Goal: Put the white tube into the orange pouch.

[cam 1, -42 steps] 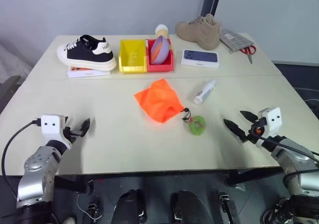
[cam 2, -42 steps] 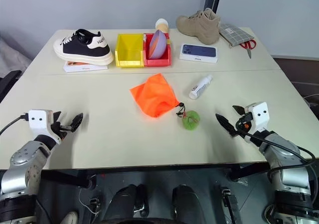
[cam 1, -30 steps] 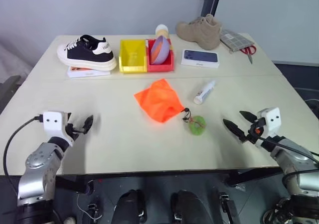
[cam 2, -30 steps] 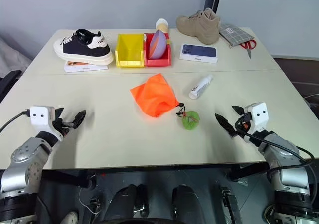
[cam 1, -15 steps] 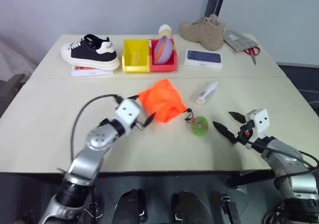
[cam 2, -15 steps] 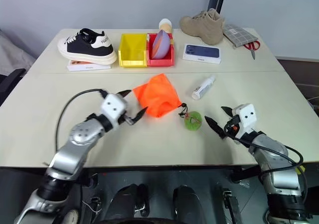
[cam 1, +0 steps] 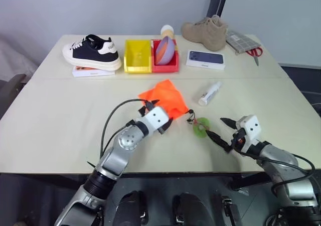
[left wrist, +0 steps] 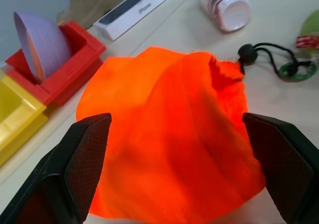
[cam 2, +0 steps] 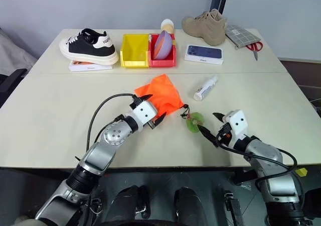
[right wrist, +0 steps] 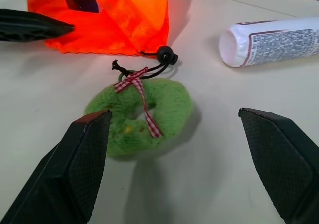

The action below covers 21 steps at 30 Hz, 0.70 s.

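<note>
The orange pouch (cam 1: 167, 96) lies crumpled at mid-table, its dark beaded cord (right wrist: 160, 58) running to a round green tag (cam 1: 200, 127). My left gripper (cam 1: 162, 113) is open at the pouch's near edge, a finger on either side of the fabric (left wrist: 164, 149), gripping nothing. The white tube (cam 1: 208, 93) lies on its side to the right of the pouch, untouched, cap end pointing away. My right gripper (cam 1: 215, 127) is open just right of the green tag (right wrist: 139, 115), level with the table. A black finger (right wrist: 30, 25) of the left gripper shows against the pouch in the right wrist view.
Along the far edge stand a black-and-white sneaker (cam 1: 90, 52) on a flat box, a yellow bin (cam 1: 136, 56), a red bin (cam 1: 171, 64) holding a purple bowl, a cream bottle (cam 1: 164, 31), a phone box (cam 1: 204, 59), a tan boot (cam 1: 204, 31) and scissors (cam 1: 253, 52).
My left arm has swung from the table's left side to the pouch, and its wrist has rolled. The right gripper has crept left towards the green tag. The view itself has shifted slightly.
</note>
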Available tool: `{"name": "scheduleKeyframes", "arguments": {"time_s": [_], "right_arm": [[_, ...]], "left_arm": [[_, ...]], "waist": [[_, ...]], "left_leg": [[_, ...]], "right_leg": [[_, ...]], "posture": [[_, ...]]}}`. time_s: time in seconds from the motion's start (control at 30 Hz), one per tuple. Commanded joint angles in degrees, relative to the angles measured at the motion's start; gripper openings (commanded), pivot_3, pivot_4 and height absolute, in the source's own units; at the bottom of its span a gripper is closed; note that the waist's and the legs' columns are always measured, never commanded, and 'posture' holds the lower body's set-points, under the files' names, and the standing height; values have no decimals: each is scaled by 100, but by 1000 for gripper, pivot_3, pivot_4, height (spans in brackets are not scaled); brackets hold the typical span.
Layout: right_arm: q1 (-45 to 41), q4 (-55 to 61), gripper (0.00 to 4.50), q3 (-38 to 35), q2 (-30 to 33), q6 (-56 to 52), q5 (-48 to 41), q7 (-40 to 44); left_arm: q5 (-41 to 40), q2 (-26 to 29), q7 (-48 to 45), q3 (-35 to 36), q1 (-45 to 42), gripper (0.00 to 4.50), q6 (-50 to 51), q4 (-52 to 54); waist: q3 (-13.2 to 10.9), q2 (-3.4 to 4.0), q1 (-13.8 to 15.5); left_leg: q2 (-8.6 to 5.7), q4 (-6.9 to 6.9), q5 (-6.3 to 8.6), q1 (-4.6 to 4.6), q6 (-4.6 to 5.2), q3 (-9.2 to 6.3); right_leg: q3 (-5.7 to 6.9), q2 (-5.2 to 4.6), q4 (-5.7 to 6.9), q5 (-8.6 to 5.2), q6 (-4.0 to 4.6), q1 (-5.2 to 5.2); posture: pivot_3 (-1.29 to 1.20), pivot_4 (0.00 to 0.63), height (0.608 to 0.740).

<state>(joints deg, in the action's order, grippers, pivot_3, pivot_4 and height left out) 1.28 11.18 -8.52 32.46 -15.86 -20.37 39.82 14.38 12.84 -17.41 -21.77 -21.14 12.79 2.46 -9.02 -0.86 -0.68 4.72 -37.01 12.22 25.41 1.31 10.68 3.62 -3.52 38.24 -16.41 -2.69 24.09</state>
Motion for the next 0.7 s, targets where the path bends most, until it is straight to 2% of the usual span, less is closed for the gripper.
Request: {"name": "scheduleKeyframes", "arguments": {"time_s": [0.03, 0.2, 0.3, 0.53, 0.7], "right_arm": [[-59, 236, 4262, -23, 4, 96, -19, 30], [-101, 260, 4262, 11, 21, 91, -43, 70], [-130, 346, 4500, 39, -9, 72, -106, 115], [-141, 426, 4500, 81, -36, 49, -147, 120], [-143, 510, 4500, 68, -29, 41, -169, 116]], "left_arm": [[203, -119, 192, 22, -147, 4500, -93, 93], [352, -216, 326, 73, -174, 4500, -115, 98], [398, -238, 396, 111, -190, 3636, -130, 97], [391, -252, 395, 189, -181, 23, -122, 73], [326, -140, 386, 439, -76, 23, 11, 212]], "waist": [[0, 0, 0], [0, 0, 2], [0, 0, 0], [0, 0, 7], [0, 0, 0]], "left_leg": [[0, 0, 0, 0, 0, 0], [0, -1, 0, 0, 0, 0], [0, -1, 0, 0, 1, 0], [0, -2, 0, 0, 1, 0], [0, -2, 1, 0, 2, -1]], "right_leg": [[0, 0, 0, 0, 0, 0], [1, 0, 0, 0, -1, -1], [1, 0, 0, 0, -1, -1], [2, 0, 0, 1, -2, -2], [2, 0, 1, 1, -2, -2]], "posture": [[0, 150, 740], [0, 150, 740], [0, 150, 740], [0, 150, 740], [0, 150, 740]]}}
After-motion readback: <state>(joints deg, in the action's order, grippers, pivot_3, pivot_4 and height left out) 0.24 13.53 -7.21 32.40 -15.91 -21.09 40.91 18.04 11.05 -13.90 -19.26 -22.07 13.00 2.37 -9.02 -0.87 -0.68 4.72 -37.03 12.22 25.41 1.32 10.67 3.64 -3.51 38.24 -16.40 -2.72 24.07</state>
